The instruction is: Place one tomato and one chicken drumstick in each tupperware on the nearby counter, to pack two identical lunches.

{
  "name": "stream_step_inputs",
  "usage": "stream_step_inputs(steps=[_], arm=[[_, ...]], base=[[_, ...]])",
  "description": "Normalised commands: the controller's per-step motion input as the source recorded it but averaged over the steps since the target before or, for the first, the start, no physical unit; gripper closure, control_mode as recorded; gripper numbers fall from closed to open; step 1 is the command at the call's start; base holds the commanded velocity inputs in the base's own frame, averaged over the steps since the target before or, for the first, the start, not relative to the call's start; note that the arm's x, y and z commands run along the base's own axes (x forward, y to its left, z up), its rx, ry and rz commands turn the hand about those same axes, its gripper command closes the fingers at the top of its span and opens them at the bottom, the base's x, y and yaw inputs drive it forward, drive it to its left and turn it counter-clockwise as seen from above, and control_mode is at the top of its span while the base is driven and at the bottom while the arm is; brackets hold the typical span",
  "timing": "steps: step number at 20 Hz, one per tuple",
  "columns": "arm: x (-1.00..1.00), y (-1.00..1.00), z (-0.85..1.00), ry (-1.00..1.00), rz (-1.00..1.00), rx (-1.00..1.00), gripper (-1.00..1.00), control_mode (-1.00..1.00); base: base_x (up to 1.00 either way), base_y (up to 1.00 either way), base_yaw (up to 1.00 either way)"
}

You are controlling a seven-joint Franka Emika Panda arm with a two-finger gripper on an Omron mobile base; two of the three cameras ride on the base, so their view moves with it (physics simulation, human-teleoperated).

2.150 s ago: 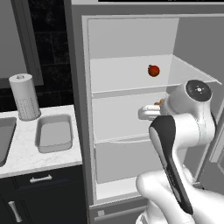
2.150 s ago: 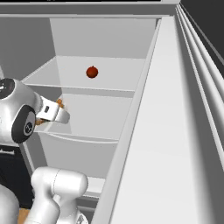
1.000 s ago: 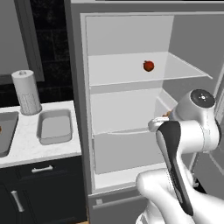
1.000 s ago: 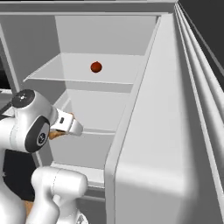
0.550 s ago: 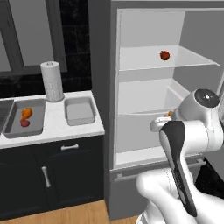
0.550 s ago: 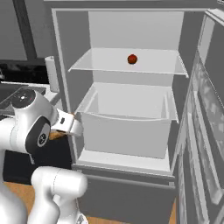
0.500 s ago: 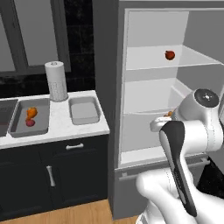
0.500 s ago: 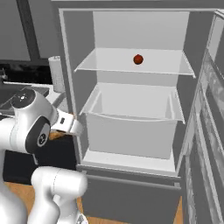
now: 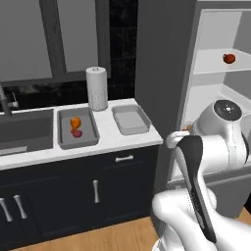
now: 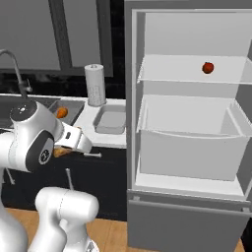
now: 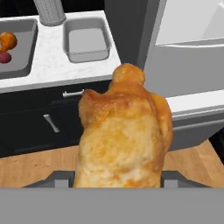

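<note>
Base has backed away from fridge w/ views swung toward counter. Gripper fingers pinch chicken drumstick; empty tupperware awaits it, other tupperware already packed; tomato on fridge shelf.

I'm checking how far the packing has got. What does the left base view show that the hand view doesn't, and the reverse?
Left base view alone: the tomato on the fridge shelf, the sink and the whole paper-towel roll.

Hand view alone: the hand shut on a chicken drumstick, close up, with wooden floor below.

Both: the counter, one tupperware holding a drumstick and a tomato, and the other tupperware empty.
</note>
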Motion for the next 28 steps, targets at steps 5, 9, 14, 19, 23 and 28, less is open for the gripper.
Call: stream_step_inputs(steps=[5, 9, 14, 19, 23, 28], arm=[[0.0, 0.0, 0.0, 0.0, 0.0, 0.0, 1.0, 1.0], [0.0, 0.0, 0.0, 0.0, 0.0, 0.0, 1.0, 1.0], [0.0, 0.0, 0.0, 0.0, 0.0, 0.0, 1.0, 1.0], [0.0, 0.0, 0.0, 0.0, 0.0, 0.0, 1.0, 1.0], [0.0, 0.0, 0.0, 0.0, 0.0, 0.0, 1.0, 1.0], [0.0, 0.0, 0.0, 0.0, 0.0, 0.0, 1.0, 1.0]], base=[[0.37, 0.54, -0.16], [0.56, 0.56, -0.27], [0.6, 0.51, -0.25], [0.64, 0.38, -0.15], [0.73, 0.06, -0.03], [0.56, 0.03, 0.0]])
